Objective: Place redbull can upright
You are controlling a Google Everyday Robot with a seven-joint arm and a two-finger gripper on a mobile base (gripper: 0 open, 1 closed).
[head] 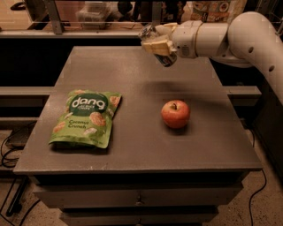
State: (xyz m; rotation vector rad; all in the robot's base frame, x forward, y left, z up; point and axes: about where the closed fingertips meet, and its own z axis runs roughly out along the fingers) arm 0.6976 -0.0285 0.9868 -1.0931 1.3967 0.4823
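Observation:
My gripper (pixel 155 42) hangs above the far middle of the grey table (pixel 132 145), reaching in from the right on a white arm. It is shut on the redbull can (pixel 164 58), a slim silver and blue can. The can is held tilted in the air, its lower end pointing down to the right, well clear of the tabletop. Most of the can is covered by the fingers (pixel 157 46).
A red apple (pixel 175 113) sits right of the table's middle. A green Dang coconut chips bag (pixel 87 117) lies flat on the left half. A shelf with containers (pixel 95 11) runs behind the table. Drawers (pixel 137 201) front the table.

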